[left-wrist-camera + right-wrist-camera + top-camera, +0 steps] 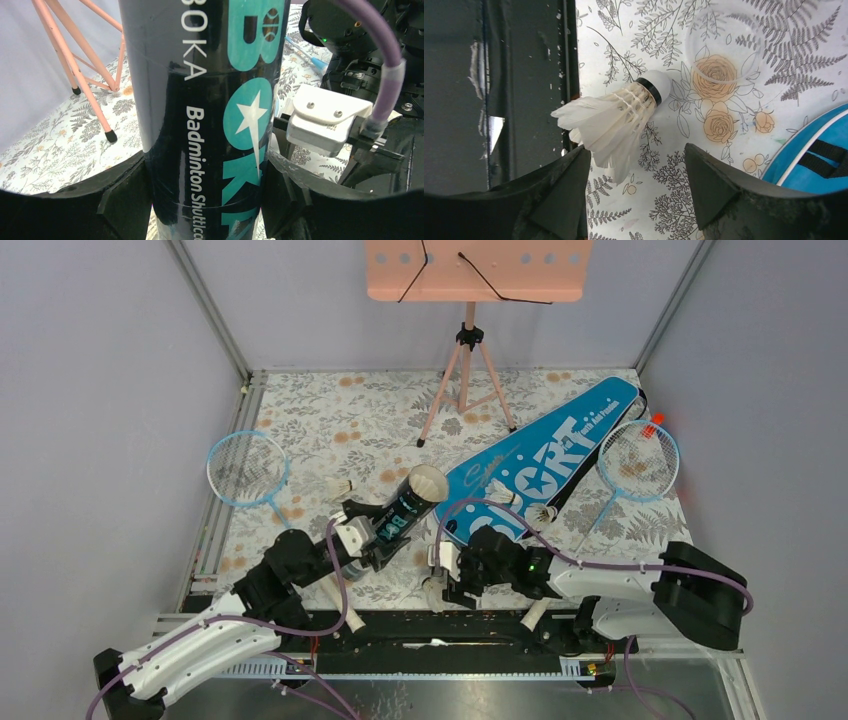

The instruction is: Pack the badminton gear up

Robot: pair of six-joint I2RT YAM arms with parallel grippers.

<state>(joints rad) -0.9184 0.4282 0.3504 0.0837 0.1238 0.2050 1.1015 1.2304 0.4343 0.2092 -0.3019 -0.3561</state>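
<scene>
Well left of the blue bag point(560, 445), one racket point(248, 468) lies unpacked. My left gripper point(370, 538) is clamped on the black tube point(408, 506), just left of the bag. My right gripper point(438, 576), jaws apart, straddles a shuttlecock point(616, 122) off the bag's near end; it is not gripped. A second racket point(638, 455) lies against the bag's right edge. I judge the bulk of the packing outstanding.

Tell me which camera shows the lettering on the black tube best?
The left wrist view: the black tube fills it, gripped by the left gripper, "Badminton" readable. The top external view shows the whole tube, open-mouthed, lettering tiny. The right wrist view misses it.
</scene>
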